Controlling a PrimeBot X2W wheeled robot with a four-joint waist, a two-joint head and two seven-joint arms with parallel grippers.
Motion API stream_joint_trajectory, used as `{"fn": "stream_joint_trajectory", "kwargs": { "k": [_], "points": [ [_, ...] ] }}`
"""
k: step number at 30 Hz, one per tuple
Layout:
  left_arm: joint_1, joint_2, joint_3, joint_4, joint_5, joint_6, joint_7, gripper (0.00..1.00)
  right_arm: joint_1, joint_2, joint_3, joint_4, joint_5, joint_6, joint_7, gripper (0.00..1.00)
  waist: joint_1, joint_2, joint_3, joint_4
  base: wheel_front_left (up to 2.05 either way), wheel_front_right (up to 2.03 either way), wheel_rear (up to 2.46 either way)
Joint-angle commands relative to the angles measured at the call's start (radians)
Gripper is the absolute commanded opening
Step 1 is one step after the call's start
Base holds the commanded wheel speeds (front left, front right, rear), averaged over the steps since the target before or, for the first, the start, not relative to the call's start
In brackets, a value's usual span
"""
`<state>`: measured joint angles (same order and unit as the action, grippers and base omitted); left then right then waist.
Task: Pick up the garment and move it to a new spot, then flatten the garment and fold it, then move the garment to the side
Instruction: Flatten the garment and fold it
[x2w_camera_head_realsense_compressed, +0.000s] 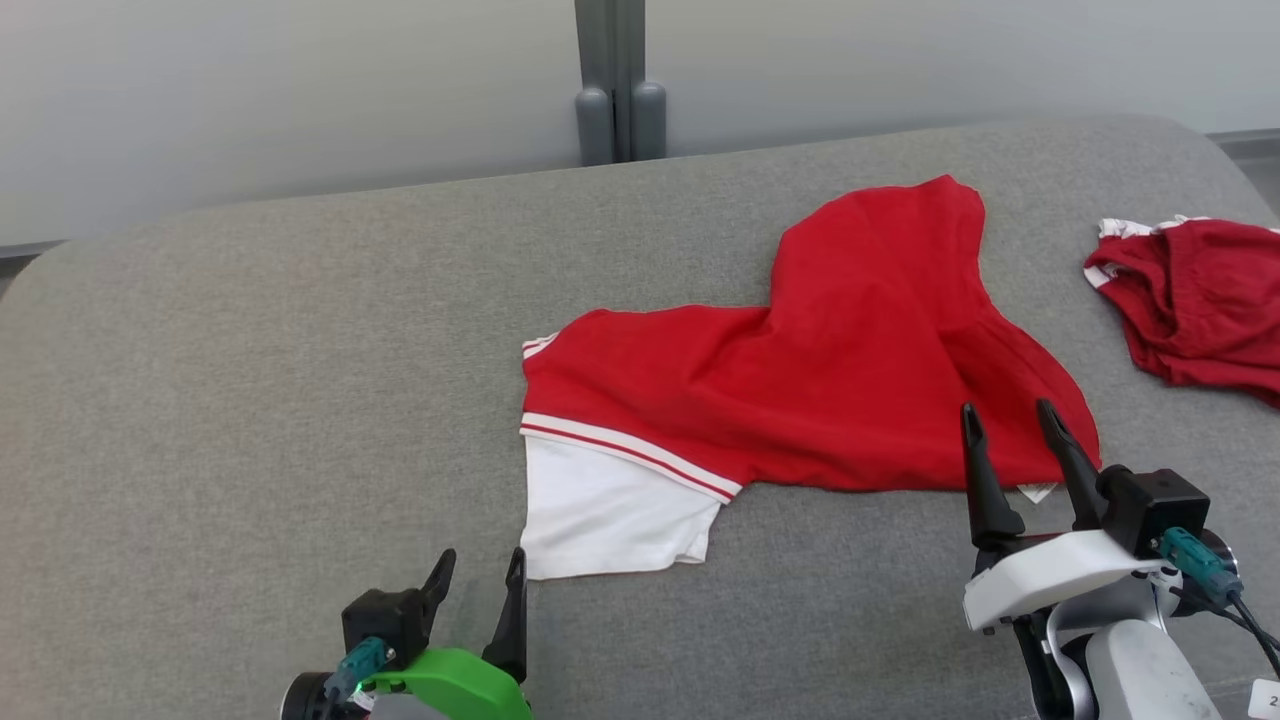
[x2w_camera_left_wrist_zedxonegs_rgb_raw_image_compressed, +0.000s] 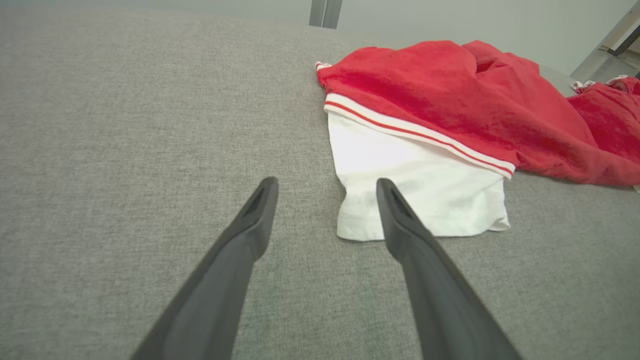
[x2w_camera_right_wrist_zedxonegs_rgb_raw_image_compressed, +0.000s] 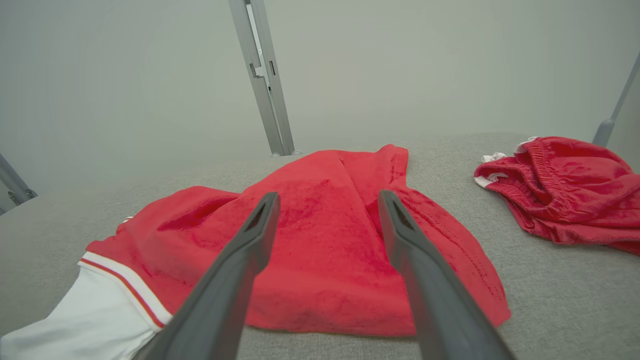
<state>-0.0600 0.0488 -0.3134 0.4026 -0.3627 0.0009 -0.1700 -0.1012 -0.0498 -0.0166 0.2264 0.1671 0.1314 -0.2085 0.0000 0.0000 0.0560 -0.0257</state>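
The shirt (x2w_camera_head_realsense_compressed: 830, 380) lies rumpled across the middle of the frame on a grey cushion (x2w_camera_head_realsense_compressed: 250, 380), its red body bunched toward the upper right and a white sleeve (x2w_camera_head_realsense_compressed: 600, 510) spread flat at its lower left. The right gripper (x2w_camera_head_realsense_compressed: 1006, 408) shows against the lower right hem, jaws apart and empty. At the bottom left, the left gripper (x2w_camera_head_realsense_compressed: 482, 555) sits just beside the sleeve, likewise spread and empty. A darker cloth (x2w_camera_head_realsense_compressed: 1195, 300) lies at the right edge, apart from the shirt.

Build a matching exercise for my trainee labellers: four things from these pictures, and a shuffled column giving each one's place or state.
1 garment
2 maroon cloth
3 left gripper
4 right gripper

A at the far right of the grey cushion
B open, fingertips over the garment's near edge
C open, near the white sleeve
D lying mid-cushion, rumpled

Pairs: 1-D, 2-A, 3-C, 4-B
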Motion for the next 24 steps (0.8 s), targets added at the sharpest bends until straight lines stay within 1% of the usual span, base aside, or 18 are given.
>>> {"fn": "stream_joint_trajectory", "kwargs": {
  "k": [1,4,10,11,12,13,14,16,19,24],
  "points": [
    [-0.029,0.004,-0.003,0.020,-0.006,-0.006,0.011,1.00,-0.015,-0.002,-0.003,0.001,0.004,-0.002,-0.006,1.00,0.0000,0.0000,0.037,-0.038,0.00,0.00,0.00],
    [-0.056,0.004,-0.016,0.071,-0.019,-0.013,0.034,1.00,-0.023,-0.002,-0.010,0.009,0.006,-0.002,-0.010,1.00,0.0000,0.0000,0.058,-0.064,0.00,0.00,0.00],
    [-0.099,0.004,-0.031,0.142,-0.048,-0.026,0.039,1.00,-0.032,-0.001,-0.025,0.019,0.003,-0.002,-0.020,1.00,0.0000,0.0000,0.084,-0.101,0.00,0.00,0.00],
    [-0.107,0.004,-0.033,0.153,-0.050,-0.026,0.042,0.99,-0.033,-0.001,-0.030,0.021,0.002,-0.002,-0.021,1.00,0.0000,0.0000,0.087,-0.105,0.00,0.00,0.00],
    [-0.112,0.004,-0.036,0.163,-0.057,-0.031,0.044,0.66,-0.033,-0.001,-0.036,0.024,0.000,-0.002,-0.022,1.00,0.0000,0.0000,0.089,-0.107,0.00,0.00,0.00],
    [-0.115,0.004,-0.038,0.172,-0.069,-0.036,0.043,0.47,-0.034,-0.002,-0.047,0.028,0.000,-0.002,-0.023,1.00,0.0000,0.0000,0.090,-0.109,0.00,0.00,0.00],
    [-0.117,0.004,-0.041,0.177,-0.075,-0.037,0.041,0.40,-0.035,-0.002,-0.058,0.032,-0.002,-0.002,-0.022,1.00,0.0000,0.0000,0.092,-0.109,0.00,0.00,0.00],
    [-0.121,0.004,-0.047,0.184,-0.090,-0.039,0.034,0.20,-0.034,-0.002,-0.095,0.048,-0.012,-0.002,-0.013,1.00,0.0000,0.0000,0.093,-0.107,0.00,0.00,0.00],
    [-0.128,0.004,-0.052,0.182,-0.103,-0.044,0.022,0.01,-0.040,-0.001,-0.174,0.091,-0.035,-0.002,0.004,1.00,0.0000,0.0000,0.095,-0.092,0.00,0.00,0.00],
    [-0.128,0.014,-0.042,0.147,-0.112,-0.038,0.004,0.00,-0.079,-0.001,-0.303,0.191,-0.099,-0.002,0.026,1.00,0.0000,0.0000,0.099,-0.058,0.00,0.00,0.00]
  ]
}}
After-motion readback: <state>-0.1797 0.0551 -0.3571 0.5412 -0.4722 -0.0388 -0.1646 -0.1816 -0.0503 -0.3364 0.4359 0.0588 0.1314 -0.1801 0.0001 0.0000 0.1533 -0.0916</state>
